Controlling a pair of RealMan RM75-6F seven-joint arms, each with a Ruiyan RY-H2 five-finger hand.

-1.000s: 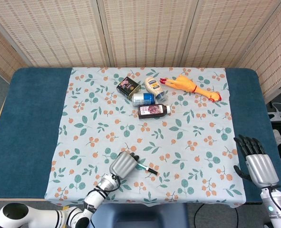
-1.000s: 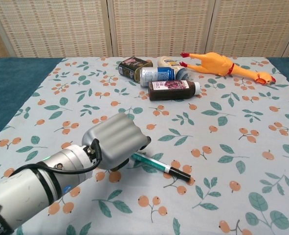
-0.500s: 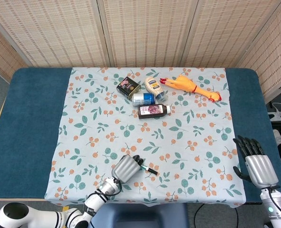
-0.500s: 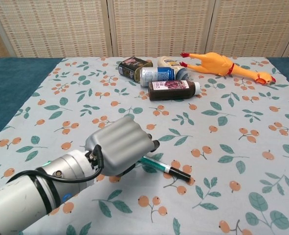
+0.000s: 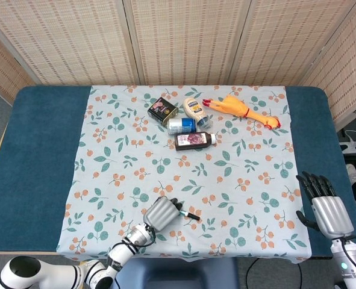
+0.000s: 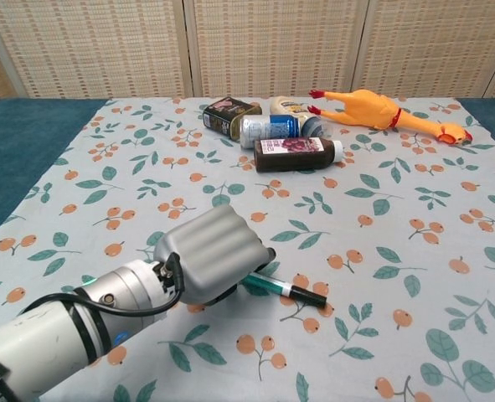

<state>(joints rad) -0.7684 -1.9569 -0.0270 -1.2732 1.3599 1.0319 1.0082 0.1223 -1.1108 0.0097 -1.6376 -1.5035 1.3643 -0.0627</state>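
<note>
A pen point(image 5: 190, 214) point(image 6: 294, 291) with a teal barrel and black cap lies on the floral cloth point(image 5: 238, 180) near the table's front edge. My left hand point(image 5: 161, 212) point(image 6: 214, 264) covers the pen's teal end, and its fingers curl down around the barrel. The black cap end sticks out to the right of the hand. My right hand point(image 5: 323, 203) shows only in the head view. It hovers by the table's front right corner with its fingers spread and holds nothing.
At the back of the cloth lie a rubber chicken point(image 5: 241, 109) point(image 6: 373, 109), a mayonnaise bottle point(image 5: 194, 108), a blue can point(image 5: 181, 125) point(image 6: 268, 127), a dark sauce bottle point(image 5: 194, 139) point(image 6: 297, 154) and a black tin point(image 5: 162, 109) point(image 6: 229, 112). Blue tablecloth point(image 5: 42, 150) flanks the floral cloth.
My left hand slid right and lower along the pen, and its fingers closed further over the teal end. My right hand stayed still.
</note>
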